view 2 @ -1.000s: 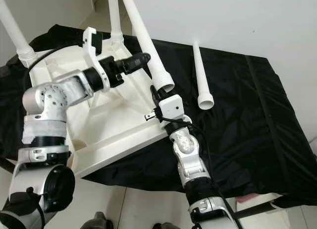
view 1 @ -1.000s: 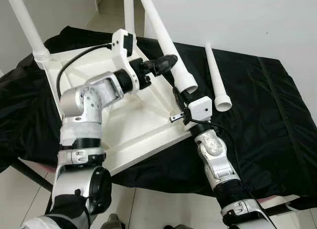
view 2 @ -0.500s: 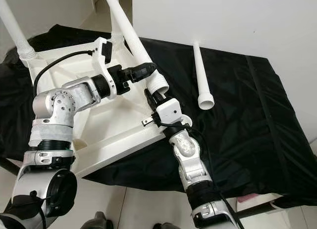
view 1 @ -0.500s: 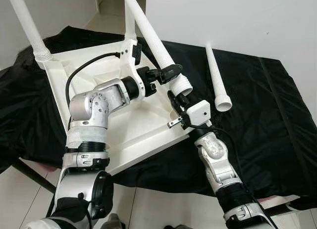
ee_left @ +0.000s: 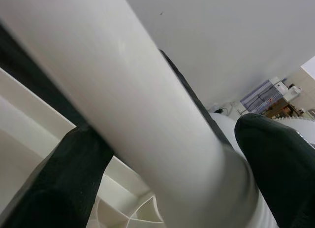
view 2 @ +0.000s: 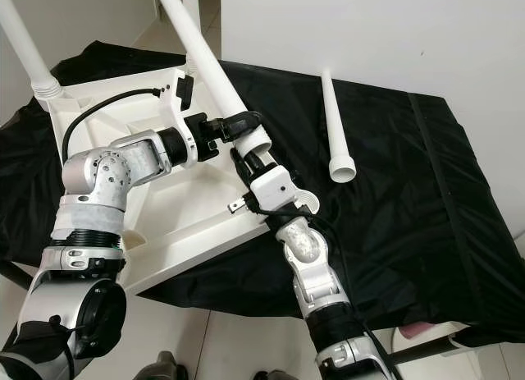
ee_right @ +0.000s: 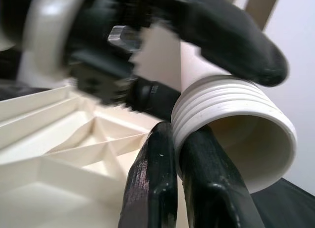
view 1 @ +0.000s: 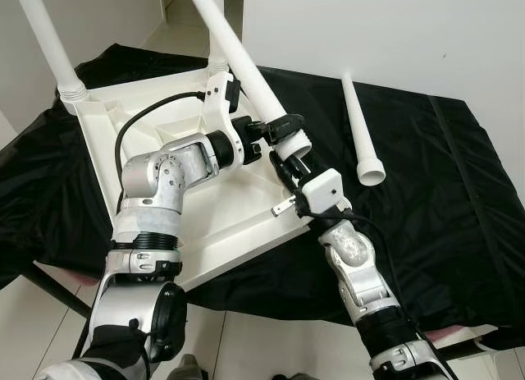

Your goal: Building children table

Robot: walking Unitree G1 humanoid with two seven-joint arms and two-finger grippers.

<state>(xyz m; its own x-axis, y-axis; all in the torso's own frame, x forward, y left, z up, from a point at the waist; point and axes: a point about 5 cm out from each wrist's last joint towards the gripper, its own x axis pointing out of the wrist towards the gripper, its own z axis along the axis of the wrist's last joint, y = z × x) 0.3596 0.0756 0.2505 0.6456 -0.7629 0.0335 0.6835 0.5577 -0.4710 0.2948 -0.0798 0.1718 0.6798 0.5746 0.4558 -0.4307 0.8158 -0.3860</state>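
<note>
The white children's table top [view 1: 234,212] lies upside down on a black cloth. Two white legs stand screwed in at its far corners [view 1: 49,43] [view 1: 216,66]. A third leg [view 1: 238,60] is held tilted over the top's right side, threaded end [ee_right: 231,119] down. My left gripper [view 1: 281,127] is shut around this leg just above the threads, its fingers [ee_left: 64,179] on either side. My right gripper [view 1: 285,161] comes from below and pinches the threaded rim between its fingers [ee_right: 152,188]. Another leg [view 1: 358,125] lies loose on the cloth to the right.
The black cloth [view 1: 443,199] covers a work table that ends near my body, with tiled floor [view 1: 271,347] below. A white wall stands close behind. Room on the cloth lies to the right of the loose leg.
The held leg has swung, its top going left and its threaded end shifting left and down toward the table top. My left gripper has slid down the leg toward the threads.
</note>
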